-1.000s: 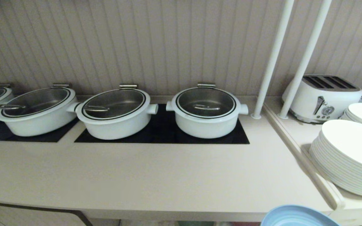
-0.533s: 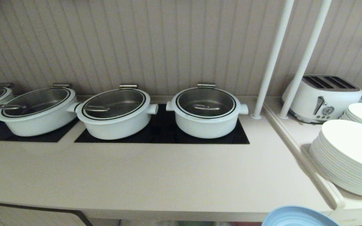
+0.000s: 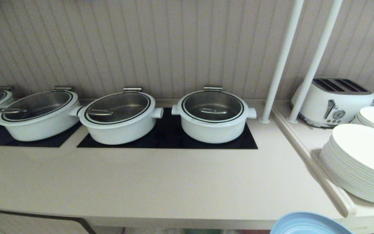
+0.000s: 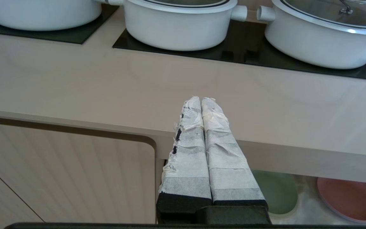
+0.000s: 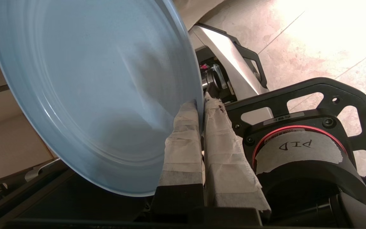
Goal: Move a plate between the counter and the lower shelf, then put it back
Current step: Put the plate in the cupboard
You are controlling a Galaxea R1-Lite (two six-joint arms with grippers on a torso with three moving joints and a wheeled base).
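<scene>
Plate (image 3: 308, 224) cropped by frame, gripper (image 5: 201, 105) unseen overhead

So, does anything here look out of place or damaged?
Only the plate: the right gripper pinches its rim, off the counter. The tape on the fingers looks frayed.

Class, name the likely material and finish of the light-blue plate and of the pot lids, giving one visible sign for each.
The plate: probably plastic or melamine, matte; it shows only a soft, dull sheen, though glazed ceramic cannot be ruled out. The right hand pinches its rim. The pot lids: clear glass with metal handles, likely steel; the pots' grey insides show through them.
</scene>
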